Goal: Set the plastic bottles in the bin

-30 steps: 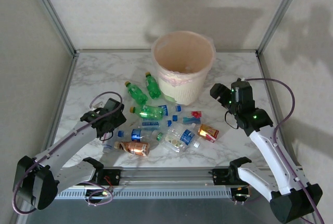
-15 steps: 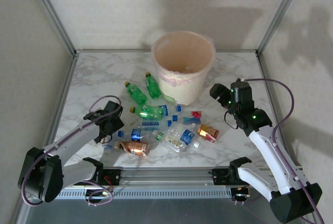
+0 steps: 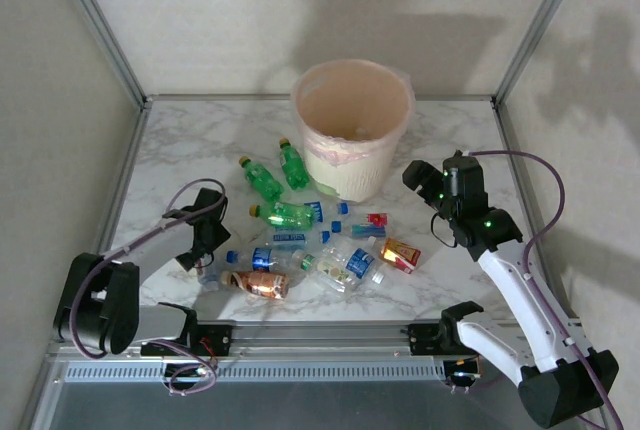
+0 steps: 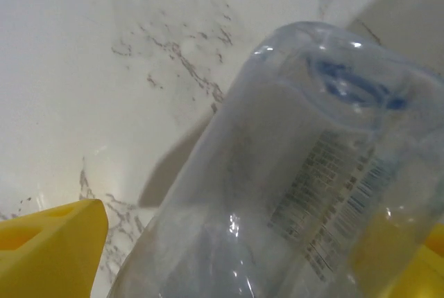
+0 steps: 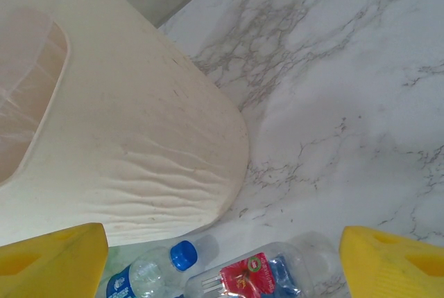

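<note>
The marble table takes up the middle of the overhead view, walled in by plain panels. At its upper centre stands the bin, upright, a thin pinkish liner folded over its rim; in the right wrist view its cream wall takes up the upper left.

The right arm reaches up from the lower right. The left arm lies low along the lower left.

The plastic bottles lie scattered on the table just below the bin, none visible inside it. Three green bottles sit to the bin's lower left, and a copper-labelled bottle lies lowest in the pile. An orange-labelled bottle sits at the pile's right edge.

The right gripper hangs to the right of the bin, its yellow fingers wide apart with nothing between them. Below it lie a blue-capped bottle and a red-labelled bottle.

The left gripper is down at the pile's left edge. Its jaws are spread either side of a clear bottle, with a strip of bare marble between that bottle and one yellow finger.
</note>
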Controlling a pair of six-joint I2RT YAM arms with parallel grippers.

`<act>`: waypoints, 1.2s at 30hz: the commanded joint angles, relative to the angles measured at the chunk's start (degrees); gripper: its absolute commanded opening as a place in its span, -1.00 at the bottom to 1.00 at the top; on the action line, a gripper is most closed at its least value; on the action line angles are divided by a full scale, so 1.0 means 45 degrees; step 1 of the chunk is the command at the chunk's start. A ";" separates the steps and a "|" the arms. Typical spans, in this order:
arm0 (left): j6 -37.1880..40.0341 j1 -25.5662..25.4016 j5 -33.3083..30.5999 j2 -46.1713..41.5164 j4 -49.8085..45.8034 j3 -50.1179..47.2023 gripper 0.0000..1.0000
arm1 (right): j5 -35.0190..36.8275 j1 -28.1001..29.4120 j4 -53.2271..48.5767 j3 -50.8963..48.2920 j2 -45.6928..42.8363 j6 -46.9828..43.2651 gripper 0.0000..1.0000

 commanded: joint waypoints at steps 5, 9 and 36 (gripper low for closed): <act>0.0455 0.0614 -0.0171 0.0211 0.0528 -0.0146 0.49 | 0.0016 -0.0047 0.0035 -0.0022 -0.0162 0.0064 0.74; 0.0592 0.0644 -0.0228 0.0136 0.0508 -0.0117 0.37 | -0.0015 -0.0057 0.0056 0.0124 -0.0161 0.0075 0.73; 0.0071 0.0180 0.2887 -0.0984 0.2651 0.7367 0.20 | -0.5966 0.2979 0.3757 0.2698 0.1039 -0.2104 0.85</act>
